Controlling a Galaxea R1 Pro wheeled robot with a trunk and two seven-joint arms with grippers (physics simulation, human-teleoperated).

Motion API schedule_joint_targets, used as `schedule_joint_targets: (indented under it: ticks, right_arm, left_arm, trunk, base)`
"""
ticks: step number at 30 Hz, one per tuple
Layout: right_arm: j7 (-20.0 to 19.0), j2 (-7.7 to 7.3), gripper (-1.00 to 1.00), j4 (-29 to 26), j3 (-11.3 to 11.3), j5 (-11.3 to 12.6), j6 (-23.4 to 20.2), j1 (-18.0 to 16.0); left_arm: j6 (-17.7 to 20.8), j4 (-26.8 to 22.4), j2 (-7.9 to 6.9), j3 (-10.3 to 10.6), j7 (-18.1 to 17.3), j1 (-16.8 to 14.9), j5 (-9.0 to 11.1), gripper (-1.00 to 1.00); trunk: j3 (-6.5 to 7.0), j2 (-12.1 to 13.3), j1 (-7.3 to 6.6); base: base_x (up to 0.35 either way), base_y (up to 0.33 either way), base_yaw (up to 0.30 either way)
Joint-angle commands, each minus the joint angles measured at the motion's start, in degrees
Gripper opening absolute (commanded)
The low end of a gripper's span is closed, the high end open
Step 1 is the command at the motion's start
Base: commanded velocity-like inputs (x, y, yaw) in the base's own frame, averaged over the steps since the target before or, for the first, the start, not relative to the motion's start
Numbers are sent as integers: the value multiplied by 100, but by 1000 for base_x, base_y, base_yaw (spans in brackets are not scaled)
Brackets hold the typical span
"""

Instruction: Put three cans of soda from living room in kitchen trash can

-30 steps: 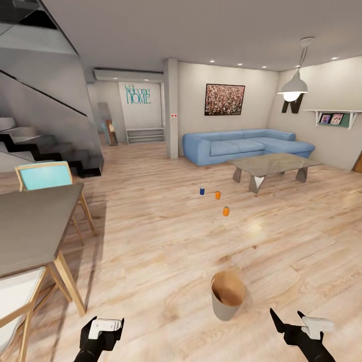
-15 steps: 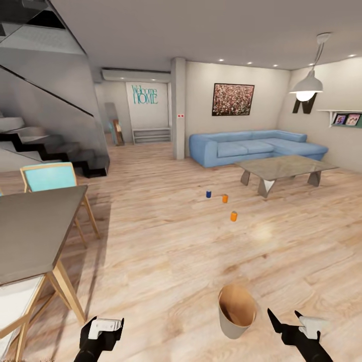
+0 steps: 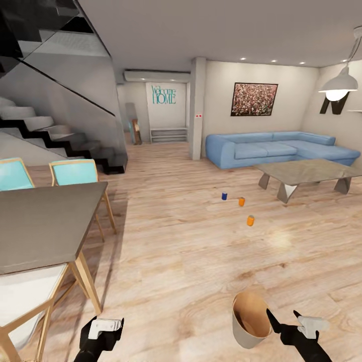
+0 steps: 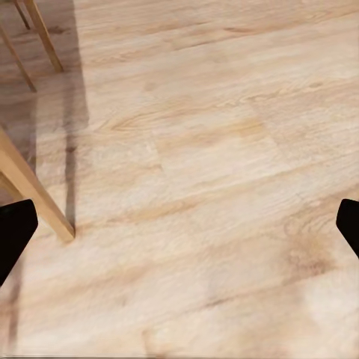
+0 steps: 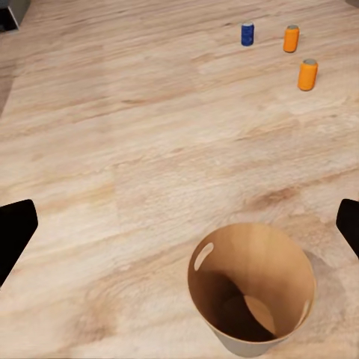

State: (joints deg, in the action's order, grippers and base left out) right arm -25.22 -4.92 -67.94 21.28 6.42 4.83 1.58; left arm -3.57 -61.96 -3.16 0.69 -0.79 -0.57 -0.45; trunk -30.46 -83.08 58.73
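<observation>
I hold both the left claw and right claw released and empty, since the three cans stand well beyond the trash can.

Teal lettering reading "Welcome HOME" stands on the white far wall of the hallway, above a low white shelf unit. A large dark letter "N" hangs on the pale wall at the right edge, partly behind the white pendant lamp. Any print on the three cans is too small to read.
</observation>
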Motion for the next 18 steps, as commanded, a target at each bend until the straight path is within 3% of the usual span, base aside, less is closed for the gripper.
schedule_joint_targets:
  ticks: [1, 7, 18]
  right_arm:
    - [0, 0, 100, 0, 0, 0, 0, 0]
    - [0, -5, 100, 0, 6, 6, 0, 0]
    - [0, -5, 100, 0, 8, 9, 0, 0]
  left_arm:
    - [-1, 0, 0, 0, 0, 1, 0, 100]
    - [-1, 0, 0, 1, -2, -2, 1, 100]
    - [-2, 0, 5, -1, 0, 2, -14, 100]
  trunk:
    - [0, 0, 0]
    - [0, 0, 0]
    - [0, 0, 0]
  base:
    - [8, 0, 103]
    - [95, -29, 50]
    - [252, -154, 6]
